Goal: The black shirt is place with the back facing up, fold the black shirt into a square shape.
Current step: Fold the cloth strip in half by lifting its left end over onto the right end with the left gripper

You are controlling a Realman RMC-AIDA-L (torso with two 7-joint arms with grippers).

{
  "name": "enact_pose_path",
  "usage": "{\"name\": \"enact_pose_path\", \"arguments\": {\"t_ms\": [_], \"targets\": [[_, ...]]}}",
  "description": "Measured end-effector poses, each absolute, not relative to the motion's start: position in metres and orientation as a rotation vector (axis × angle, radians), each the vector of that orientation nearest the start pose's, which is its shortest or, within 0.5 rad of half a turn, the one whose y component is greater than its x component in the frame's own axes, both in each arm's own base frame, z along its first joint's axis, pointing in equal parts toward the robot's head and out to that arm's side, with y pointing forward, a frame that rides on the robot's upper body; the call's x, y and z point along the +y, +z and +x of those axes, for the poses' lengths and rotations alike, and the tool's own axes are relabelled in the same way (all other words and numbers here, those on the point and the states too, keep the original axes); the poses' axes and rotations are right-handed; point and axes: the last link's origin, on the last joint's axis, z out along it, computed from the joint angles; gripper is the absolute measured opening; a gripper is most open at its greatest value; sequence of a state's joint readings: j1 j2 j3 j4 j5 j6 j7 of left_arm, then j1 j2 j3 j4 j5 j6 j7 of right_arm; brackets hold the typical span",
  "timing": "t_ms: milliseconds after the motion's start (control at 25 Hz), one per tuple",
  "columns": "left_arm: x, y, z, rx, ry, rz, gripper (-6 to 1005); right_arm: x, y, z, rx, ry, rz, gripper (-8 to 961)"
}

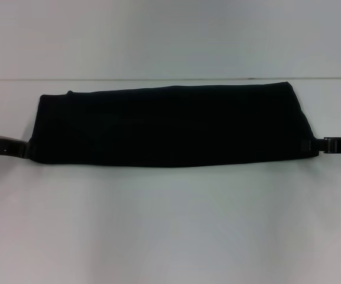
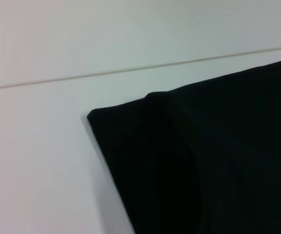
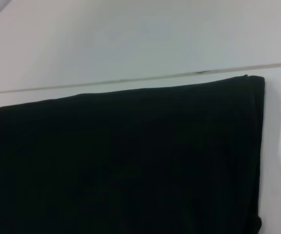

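Observation:
The black shirt (image 1: 170, 125) lies flat as a long, wide band across the white table, with no lettering showing. My left gripper (image 1: 22, 148) sits low at the band's near left corner, touching its edge. At the near right corner, my right gripper (image 1: 313, 145) reaches in level and overlaps the cloth's edge. The left wrist view shows the shirt (image 2: 203, 165) with its far left corner and a layered fold. The right wrist view shows the shirt (image 3: 125, 161) with its straight far edge and its far right corner.
The white table (image 1: 170, 225) spreads wide in front of the shirt. A thin seam line (image 1: 170, 79) runs across just behind the shirt's far edge.

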State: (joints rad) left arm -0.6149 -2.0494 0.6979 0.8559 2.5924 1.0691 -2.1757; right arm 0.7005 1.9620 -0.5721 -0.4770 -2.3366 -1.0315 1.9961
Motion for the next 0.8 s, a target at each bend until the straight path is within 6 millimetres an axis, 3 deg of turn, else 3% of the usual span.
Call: {"name": "enact_pose_path", "arguments": {"t_ms": [480, 600, 800], "targets": [[0.4, 0.06, -0.322, -1.186, 0.015, -2.097, 2, 0.401, 0.031, 0.324, 1.35, 0.32, -2.141, 279], [0.4, 0.062, -0.323, -1.182, 0.013, -2.086, 3, 0.397, 0.034, 0.328, 1.352, 0.358, -2.128, 50], [0.4, 0.067, -0.324, -1.172, 0.012, -2.071, 3, 0.391, 0.038, 0.336, 1.371, 0.378, -2.105, 10]]}}
